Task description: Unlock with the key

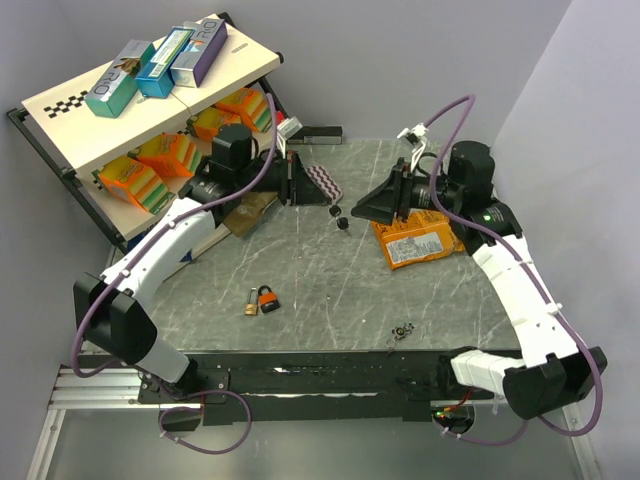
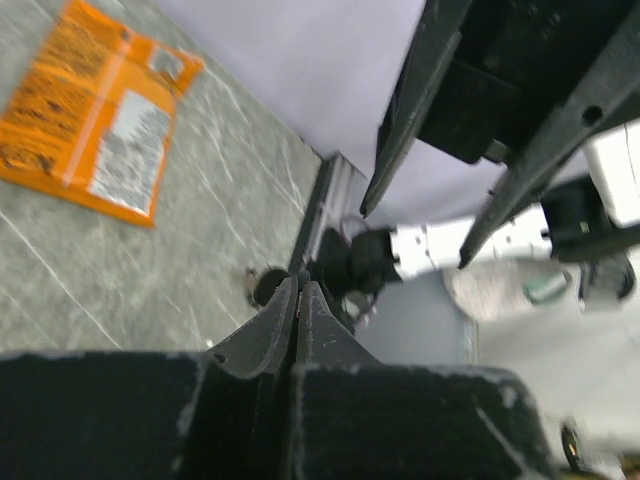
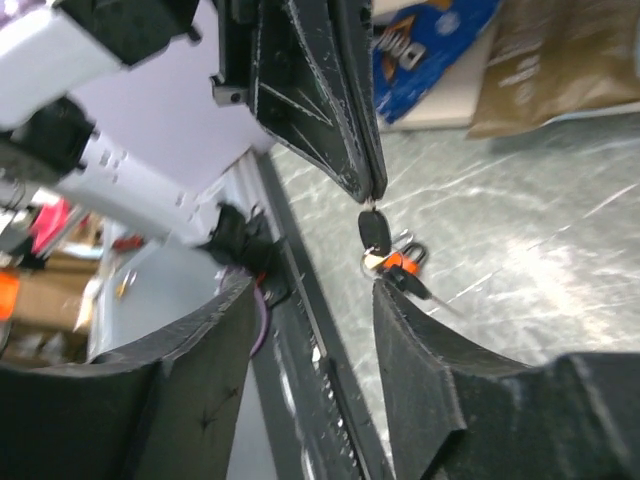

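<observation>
Above table centre, L gripper (image 3: 372, 195) is pressed shut on the key (image 3: 373, 232), w/ the rest of the bunch dangling below. R gripper (image 3: 315, 290) is spread, holding nothing. Padlock (image 1: 268, 298) lies on the table (image 1: 450, 300), front-left, well apart from both. We advise: R steadies lock body; L lines key up w/ keyway before inserting, then turns.

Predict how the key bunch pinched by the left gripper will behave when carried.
The key bunch hangs loose below the left gripper, so it would probably swing. Only one key seems pinched, at its edge, so it may twist or slip. It looks small, likely light.
</observation>
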You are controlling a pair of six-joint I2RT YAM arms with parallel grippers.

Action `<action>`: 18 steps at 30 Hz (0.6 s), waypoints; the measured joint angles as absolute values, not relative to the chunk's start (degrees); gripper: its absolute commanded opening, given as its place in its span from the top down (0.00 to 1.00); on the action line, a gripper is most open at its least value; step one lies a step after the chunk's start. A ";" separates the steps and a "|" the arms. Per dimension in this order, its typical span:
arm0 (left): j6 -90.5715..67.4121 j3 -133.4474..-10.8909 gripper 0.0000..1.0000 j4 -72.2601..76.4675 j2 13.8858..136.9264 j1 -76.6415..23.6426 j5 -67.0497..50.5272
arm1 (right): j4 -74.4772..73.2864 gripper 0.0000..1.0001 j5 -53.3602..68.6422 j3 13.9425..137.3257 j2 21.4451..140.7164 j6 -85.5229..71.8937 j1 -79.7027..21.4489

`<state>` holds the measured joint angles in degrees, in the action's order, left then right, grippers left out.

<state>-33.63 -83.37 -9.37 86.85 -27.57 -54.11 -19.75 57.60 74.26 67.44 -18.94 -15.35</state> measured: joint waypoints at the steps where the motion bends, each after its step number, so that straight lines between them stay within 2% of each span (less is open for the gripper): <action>1: -32.88 -83.48 0.99 -10.61 86.89 -27.57 -55.27 | -20.36 0.46 58.37 74.39 67.92 -18.33 -15.75; 11: -29.91 -85.60 0.99 -16.53 88.03 -27.57 -61.76 | -26.55 0.49 59.64 77.93 75.22 -13.45 -19.97; 18: -29.12 -86.76 0.99 -18.37 88.99 -27.57 -63.59 | -26.70 0.67 59.70 79.13 76.14 -12.27 -21.71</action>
